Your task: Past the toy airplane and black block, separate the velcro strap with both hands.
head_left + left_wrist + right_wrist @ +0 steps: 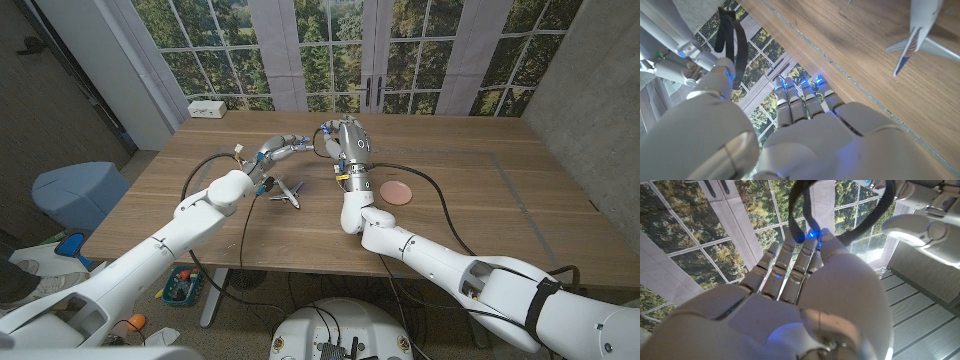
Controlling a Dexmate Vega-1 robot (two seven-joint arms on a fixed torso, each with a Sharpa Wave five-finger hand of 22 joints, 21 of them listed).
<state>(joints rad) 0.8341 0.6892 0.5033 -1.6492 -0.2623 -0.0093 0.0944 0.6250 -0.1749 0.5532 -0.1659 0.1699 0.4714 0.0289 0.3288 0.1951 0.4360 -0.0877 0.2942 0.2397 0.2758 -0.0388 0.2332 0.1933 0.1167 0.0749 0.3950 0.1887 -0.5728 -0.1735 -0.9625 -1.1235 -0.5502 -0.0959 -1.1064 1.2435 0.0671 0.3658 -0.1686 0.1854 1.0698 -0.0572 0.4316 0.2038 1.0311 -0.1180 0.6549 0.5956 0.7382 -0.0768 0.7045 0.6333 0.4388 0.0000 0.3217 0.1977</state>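
Head view, toy airplane point(284, 191) below raised hands, pink disc point(396, 191) beside

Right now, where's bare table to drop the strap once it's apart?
Free: the right stretch of the table beyond the pink disc, and the near left edge. Crowded: the middle, where the right hand holds the strap over the toy airplane.

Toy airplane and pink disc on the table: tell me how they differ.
The toy airplane is white with thin wings and a tail; the pink disc is round and flat. The airplane lies near the left robot hand, the disc beside the right forearm. Both rest on the wooden table.
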